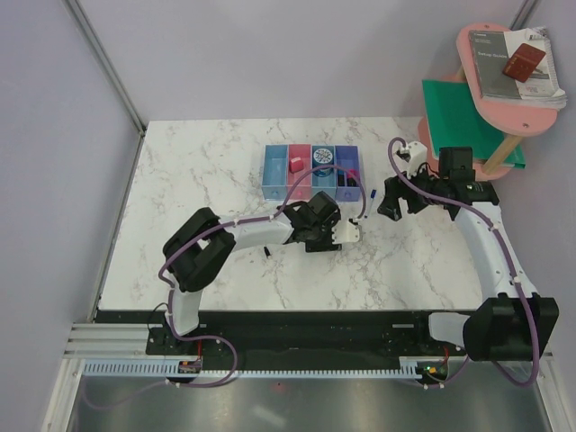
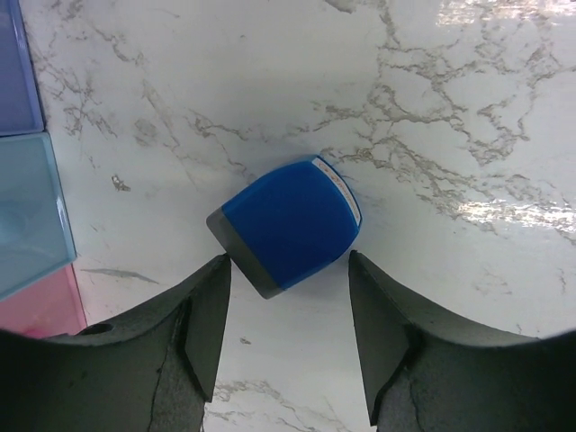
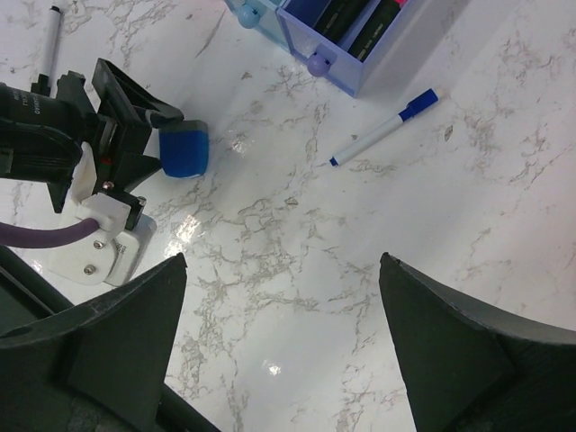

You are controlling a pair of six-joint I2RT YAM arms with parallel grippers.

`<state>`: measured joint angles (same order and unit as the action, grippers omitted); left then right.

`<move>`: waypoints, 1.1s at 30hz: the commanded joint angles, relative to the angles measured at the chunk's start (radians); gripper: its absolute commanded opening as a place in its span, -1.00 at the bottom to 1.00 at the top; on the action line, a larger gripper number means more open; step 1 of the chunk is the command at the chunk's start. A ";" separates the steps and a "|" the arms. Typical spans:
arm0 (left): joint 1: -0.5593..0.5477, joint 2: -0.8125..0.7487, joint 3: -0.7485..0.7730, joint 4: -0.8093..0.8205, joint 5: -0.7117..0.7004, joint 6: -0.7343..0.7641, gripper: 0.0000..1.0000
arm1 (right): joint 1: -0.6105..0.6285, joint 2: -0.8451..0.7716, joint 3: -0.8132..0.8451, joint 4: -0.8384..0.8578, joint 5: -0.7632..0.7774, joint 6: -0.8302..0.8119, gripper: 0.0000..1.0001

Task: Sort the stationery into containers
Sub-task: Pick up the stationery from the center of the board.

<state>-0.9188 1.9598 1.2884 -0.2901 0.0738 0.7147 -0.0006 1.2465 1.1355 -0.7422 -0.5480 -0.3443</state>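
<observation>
A blue block (image 2: 288,225) with a grey end lies on the marble table, its near corner just between the tips of my open left gripper (image 2: 288,259); no touch shows. The block also shows in the right wrist view (image 3: 184,150). In the top view the left gripper (image 1: 340,222) is just in front of the joined bins (image 1: 310,184). A blue-capped white marker (image 3: 387,126) lies on the table beside the purple-blue bin (image 3: 355,76), which holds dark markers. My right gripper (image 3: 283,261) is open and empty above bare table, right of the marker (image 1: 369,202).
A thin pen (image 3: 49,40) lies on the table under the left arm. The pink round shelf (image 1: 504,112) with books and the green folder (image 1: 463,121) stand at the back right. The light blue bin wall (image 2: 31,207) is close on the left gripper's left.
</observation>
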 commanded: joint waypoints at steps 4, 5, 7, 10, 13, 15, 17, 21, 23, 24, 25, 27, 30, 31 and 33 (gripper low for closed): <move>-0.031 -0.036 -0.037 0.071 0.037 0.155 0.29 | -0.094 0.054 0.021 -0.065 -0.158 0.001 0.90; -0.032 -0.033 -0.043 0.077 0.037 0.178 0.29 | -0.104 0.060 0.021 -0.071 -0.162 0.001 0.90; -0.035 -0.019 -0.047 0.112 0.032 0.218 0.30 | -0.113 0.059 0.018 -0.074 -0.171 0.001 0.90; -0.035 0.011 -0.052 0.137 0.014 0.273 0.32 | -0.124 0.051 0.014 -0.080 -0.175 -0.004 0.90; -0.038 0.024 -0.041 0.138 -0.005 0.278 0.32 | -0.131 0.042 0.009 -0.088 -0.170 -0.015 0.90; -0.045 0.016 -0.043 0.138 -0.002 0.269 0.32 | -0.136 0.041 0.004 -0.094 -0.170 -0.018 0.90; -0.052 0.001 -0.046 0.141 0.000 0.250 0.32 | -0.141 0.041 -0.002 -0.092 -0.174 -0.021 0.90; -0.063 0.011 -0.040 0.172 -0.006 0.246 0.32 | -0.142 0.053 -0.002 -0.091 -0.199 -0.012 0.89; -0.071 0.027 -0.012 0.172 -0.014 0.247 0.32 | -0.144 0.057 0.001 -0.091 -0.207 -0.005 0.88; -0.074 0.042 -0.003 0.172 -0.014 0.244 0.32 | -0.144 0.056 0.003 -0.091 -0.207 -0.004 0.88; -0.078 0.045 0.006 0.172 -0.012 0.244 0.32 | -0.144 0.051 0.003 -0.092 -0.207 -0.005 0.88; -0.084 0.060 0.023 0.172 -0.008 0.253 0.33 | -0.145 0.044 0.001 -0.092 -0.198 -0.009 0.89; -0.087 0.086 0.041 0.170 -0.023 0.281 0.33 | -0.150 0.037 -0.002 -0.095 -0.191 -0.013 0.89; -0.086 0.094 0.048 0.170 -0.029 0.293 0.33 | -0.153 0.036 -0.003 -0.098 -0.191 -0.015 0.89; -0.086 0.108 0.054 0.169 -0.042 0.304 0.33 | -0.153 0.036 -0.002 -0.100 -0.194 -0.016 0.89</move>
<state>-0.9997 2.0171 1.3113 -0.1314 0.0532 0.9470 -0.1444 1.3102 1.1355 -0.8352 -0.7105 -0.3443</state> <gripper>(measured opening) 0.660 0.943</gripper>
